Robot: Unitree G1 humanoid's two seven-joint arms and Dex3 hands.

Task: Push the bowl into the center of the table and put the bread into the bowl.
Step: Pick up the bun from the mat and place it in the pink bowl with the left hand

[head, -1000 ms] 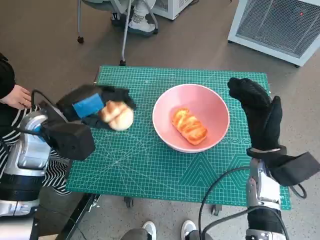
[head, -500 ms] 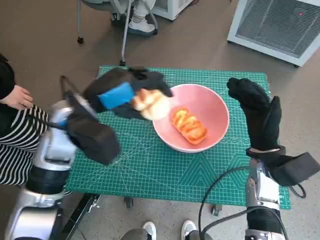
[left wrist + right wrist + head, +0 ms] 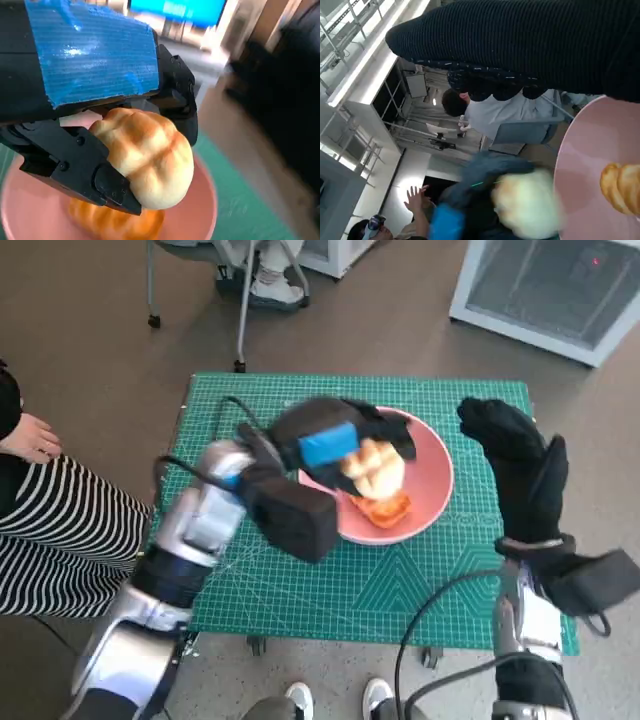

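A pink bowl [image 3: 428,485] stands near the middle of the green mat, with a golden braided bread [image 3: 385,508] lying in it. My left hand [image 3: 335,440] hangs over the bowl and grips a pale round bun [image 3: 372,466]. The left wrist view shows the bun [image 3: 149,156] held between the black fingers [image 3: 80,165], just above the braided bread [image 3: 112,222] and the bowl [image 3: 30,210]. My right hand [image 3: 520,475] stands upright beside the bowl's right rim, holding nothing, fingers together. From the right wrist view I see the bowl [image 3: 590,155], the bun [image 3: 527,202] and the gloved hand [image 3: 530,45].
The green cutting mat [image 3: 300,580] covers the small table. A person in striped clothing [image 3: 60,530] sits at the left, one hand [image 3: 28,437] near the table's corner. A chair's legs [image 3: 240,310] and a white appliance [image 3: 550,290] stand behind the table.
My left hand has carried the bun to the right, from over the mat's left part to above the bowl. The right hand has stayed put. The picture has shifted slightly.
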